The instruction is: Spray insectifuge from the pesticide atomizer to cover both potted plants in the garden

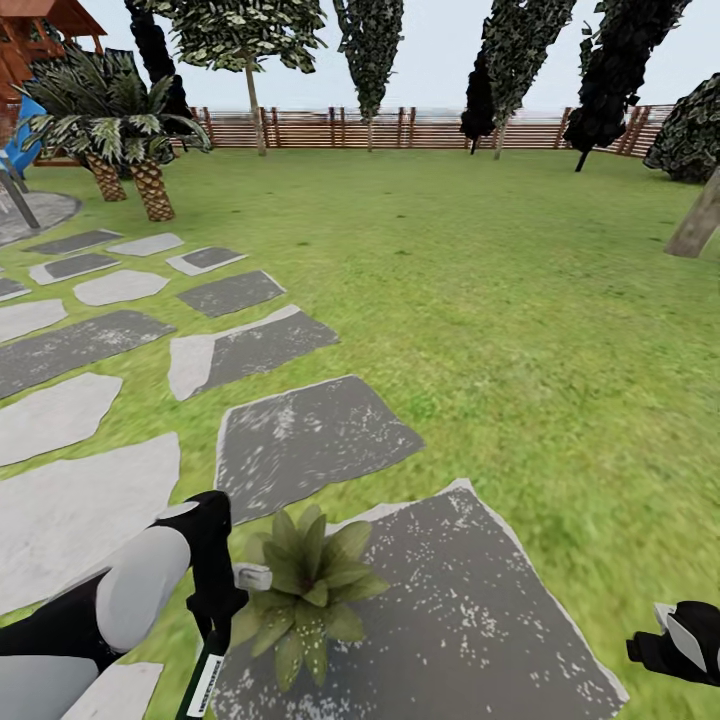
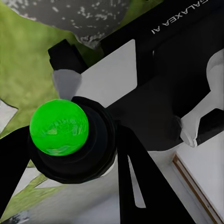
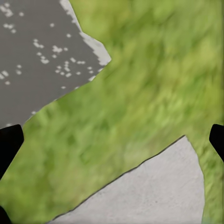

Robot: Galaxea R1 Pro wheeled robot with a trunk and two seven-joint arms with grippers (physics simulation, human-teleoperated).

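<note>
Close under me, my left hand (image 1: 222, 600) is clamped on the spray bottle (image 1: 208, 678), just left of the near plant (image 1: 305, 585). Aimed badly, I'd wet stone (image 1: 470, 600); my right hand (image 1: 690, 640) is low on the right, its fingers apart and empty.

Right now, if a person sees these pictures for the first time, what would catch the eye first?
Probably the potted plant, a rosette of pointed green leaves low in the head view, on the edge of a large dark stone slab. Right beside it is the left gripper, with a slim object bearing a white label hanging under it. In the left wrist view, a bright green ball in a black ring stands out strongly.
</note>
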